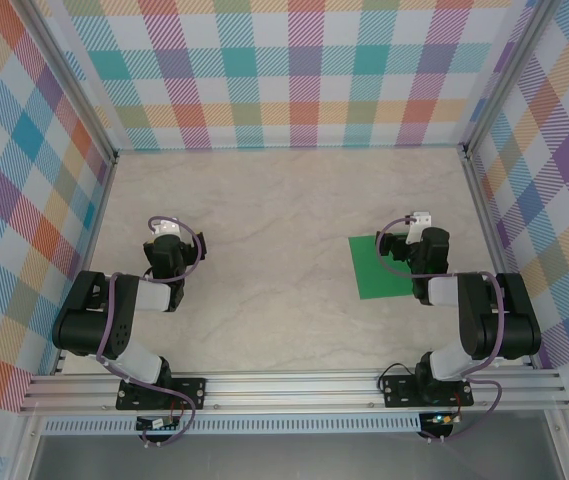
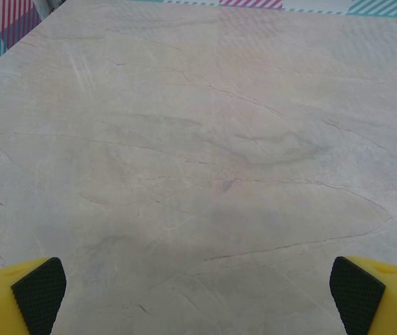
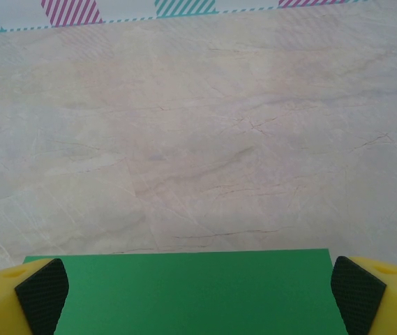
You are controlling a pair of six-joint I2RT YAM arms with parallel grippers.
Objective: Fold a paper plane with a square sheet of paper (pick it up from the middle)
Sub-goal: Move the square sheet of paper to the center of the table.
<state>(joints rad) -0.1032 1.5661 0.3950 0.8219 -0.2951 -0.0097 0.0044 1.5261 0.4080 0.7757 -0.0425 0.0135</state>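
I'm seeing the square sheet of paper (image 1: 376, 270) lying flat, bright green, uncreased; left gripper (image 2: 198, 301) and right gripper (image 3: 198, 301) gaping wide, empty.

Paper (image 1: 372, 268): right edge and both right corners hidden under the right arm (image 1: 429, 262) from above; in the right wrist view the near part runs off the bottom edge

Right gripper (image 3: 198, 296): fingers (image 3: 41, 296) cut off by the lower corners, black pads and a little yellow in frame; from above, partly covered by the right arm

Left gripper (image 2: 198, 296): fingers cut off the same way; from above, partly covered by the left arm (image 1: 164, 255)

Walls (image 1: 24, 180): cut by the top and side edges

Small part (image 1: 159, 425) below the rail (image 1: 294, 385): too small to tell what it is
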